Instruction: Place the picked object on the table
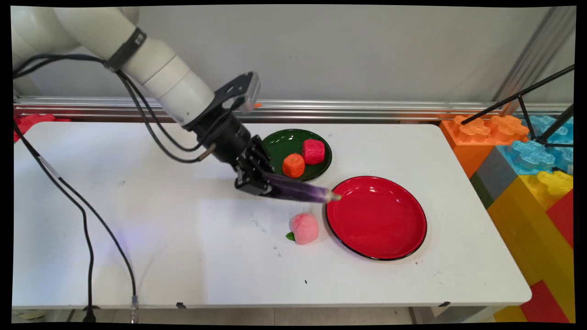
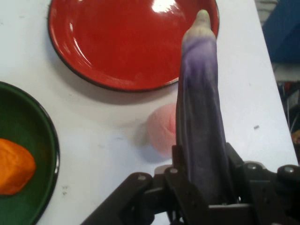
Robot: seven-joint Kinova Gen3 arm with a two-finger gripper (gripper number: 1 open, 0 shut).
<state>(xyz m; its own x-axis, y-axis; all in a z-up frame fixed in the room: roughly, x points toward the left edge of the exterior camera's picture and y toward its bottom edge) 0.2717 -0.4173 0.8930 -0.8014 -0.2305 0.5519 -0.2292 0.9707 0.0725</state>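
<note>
The pincer [image 1: 257, 181] grips a purple eggplant [image 1: 300, 190] above the worktop [image 1: 137, 229], its tip over the red plate's [image 1: 376, 217] left rim; a peach [image 1: 304, 228] lies just nearer.

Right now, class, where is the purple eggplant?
In the main view the eggplant is held in the gripper above mid-table, its tip at the red plate's left rim, above the pink peach.
</note>
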